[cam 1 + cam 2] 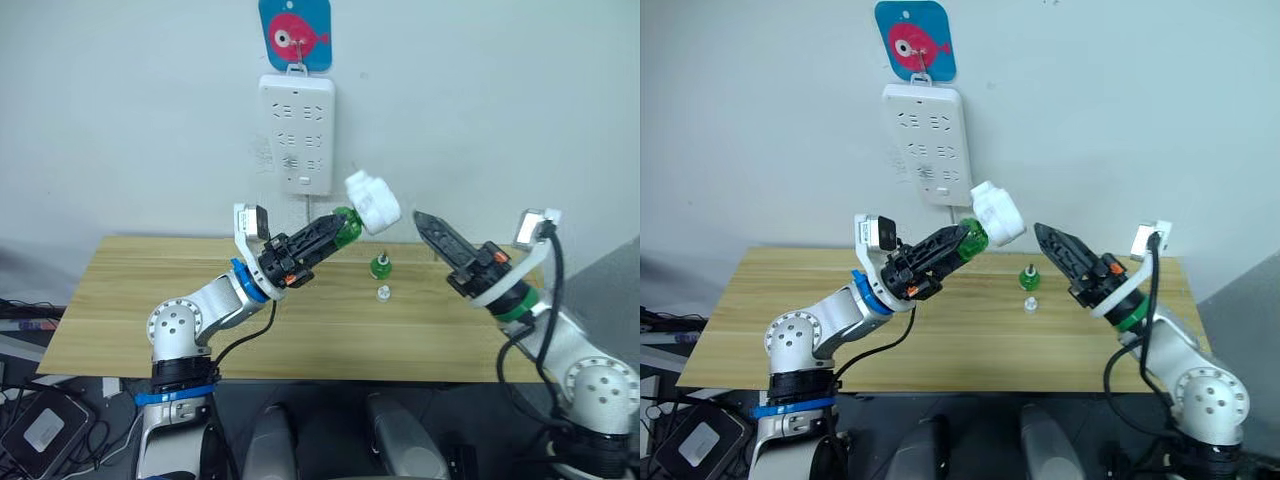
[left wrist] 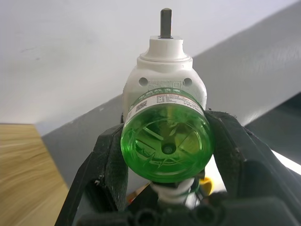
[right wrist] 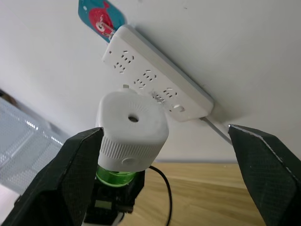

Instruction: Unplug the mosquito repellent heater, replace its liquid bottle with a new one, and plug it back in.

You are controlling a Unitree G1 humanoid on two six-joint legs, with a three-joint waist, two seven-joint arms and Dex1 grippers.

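The mosquito repellent heater (image 1: 372,203) is off the wall and held in the air, just below and right of the power strip (image 1: 297,135). A green liquid bottle (image 2: 165,141) is fitted into its underside, and my left gripper (image 1: 335,232) is shut on that bottle. A metal prong (image 2: 165,22) sticks out of the heater's far end. My right gripper (image 1: 425,225) is open, pointing at the heater from the right, a short gap away. A second small green bottle (image 1: 380,266) stands upright on the wooden table (image 1: 150,300), with a small white cap (image 1: 382,293) just in front of it.
The white multi-socket power strip hangs on the wall from a hook on a blue card with a pink fish, its cable running down behind the table. A grey panel (image 1: 610,280) stands to the table's right.
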